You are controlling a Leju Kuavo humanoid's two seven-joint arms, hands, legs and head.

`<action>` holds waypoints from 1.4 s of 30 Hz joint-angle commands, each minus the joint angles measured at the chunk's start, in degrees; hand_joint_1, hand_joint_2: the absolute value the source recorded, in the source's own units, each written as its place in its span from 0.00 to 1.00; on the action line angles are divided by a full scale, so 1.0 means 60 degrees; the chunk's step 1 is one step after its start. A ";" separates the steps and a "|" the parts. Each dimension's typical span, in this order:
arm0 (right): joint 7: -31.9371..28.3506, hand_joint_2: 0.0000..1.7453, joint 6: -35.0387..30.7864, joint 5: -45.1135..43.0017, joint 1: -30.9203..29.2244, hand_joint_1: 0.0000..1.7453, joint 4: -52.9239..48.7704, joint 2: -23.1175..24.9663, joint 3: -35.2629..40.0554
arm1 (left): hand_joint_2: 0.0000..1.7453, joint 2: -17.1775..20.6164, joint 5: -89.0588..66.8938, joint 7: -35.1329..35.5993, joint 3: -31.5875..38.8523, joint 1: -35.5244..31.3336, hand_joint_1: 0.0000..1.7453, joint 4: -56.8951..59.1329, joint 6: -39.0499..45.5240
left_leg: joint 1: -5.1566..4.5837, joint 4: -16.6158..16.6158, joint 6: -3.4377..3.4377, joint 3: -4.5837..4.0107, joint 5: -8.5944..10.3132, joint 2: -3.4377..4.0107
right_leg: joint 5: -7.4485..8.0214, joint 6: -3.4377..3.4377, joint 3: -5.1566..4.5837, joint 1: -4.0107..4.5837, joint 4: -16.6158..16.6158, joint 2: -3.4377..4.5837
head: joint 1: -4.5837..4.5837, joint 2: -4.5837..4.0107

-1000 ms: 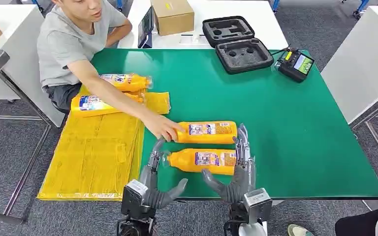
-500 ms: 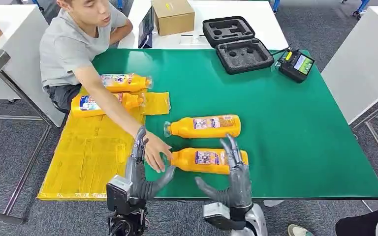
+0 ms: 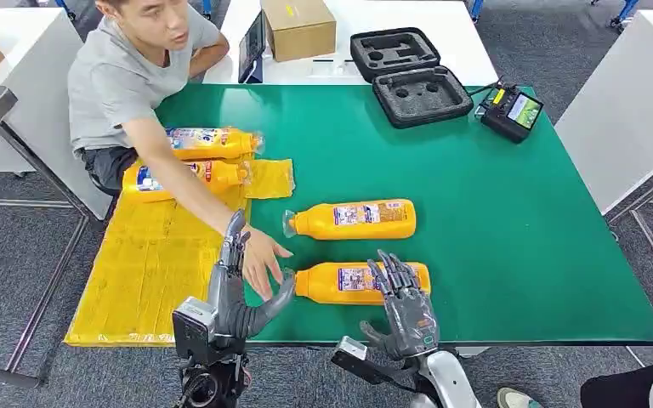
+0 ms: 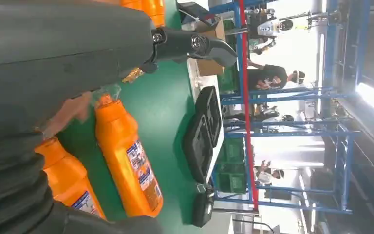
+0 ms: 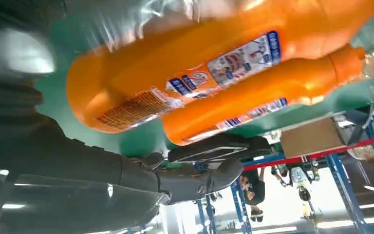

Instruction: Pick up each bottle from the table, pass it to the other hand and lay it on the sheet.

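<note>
From my head view, my left hand (image 3: 236,285) stands open with fingers spread at the green table's (image 3: 493,221) near edge, a person's hand (image 3: 261,259) partly hidden behind it, while my right hand (image 3: 404,306), fingers apart and holding nothing, covers the base of the nearer bottle (image 3: 353,282); the farther bottle (image 3: 350,219) lies beyond it and 2 bottles on the yellow sheet (image 3: 157,268), all label print too small to read. My left wrist view cuts off the nearer bottle behind my own grey cover. My right wrist view shows both orange bottles, labels illegible.
</note>
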 commanded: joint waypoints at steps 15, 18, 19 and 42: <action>0.0625 1.00 0.0478 0.1466 -0.0051 0.00 0.0080 -0.0190 -0.0578 | 1.00 0.0212 -0.0055 0.0043 0.0002 -0.0018 0.00 0.0170 -0.0140 | 0.0001 -0.0006 -0.0016 0.0059 -0.0024 0.0004 | -0.0020 -0.0014 0.0054 -0.0001 -0.0003 0.0020 | 0.0000 0.0000; 0.0890 1.00 0.0625 0.1741 -0.0181 0.00 0.0031 -0.0256 -0.0660 | 1.00 0.0151 -0.0020 0.0043 -0.0045 -0.0049 0.00 0.0274 -0.0224 | -0.0001 -0.0008 -0.0012 0.0041 -0.0014 0.0002 | -0.0011 -0.0011 0.0037 -0.0003 -0.0003 0.0016 | 0.0000 0.0000; 0.0966 1.00 0.0754 0.1764 -0.0239 0.00 0.0104 -0.0291 -0.0707 | 1.00 0.0119 -0.0023 0.0043 -0.0062 -0.0079 0.00 0.0328 -0.0270 | -0.0002 -0.0007 -0.0007 0.0020 -0.0006 0.0005 | -0.0003 -0.0007 0.0018 -0.0003 -0.0004 0.0014 | 0.0000 0.0000; 0.1056 1.00 0.0695 0.2197 -0.0742 0.00 0.0573 -0.0435 -0.0801 | 1.00 0.0058 -0.0065 0.0043 -0.0333 -0.0447 0.00 0.0506 -0.0180 | 0.0000 -0.0008 -0.0008 0.0030 -0.0006 0.0002 | -0.0003 -0.0007 0.0031 -0.0001 -0.0009 0.0012 | 0.0000 0.0000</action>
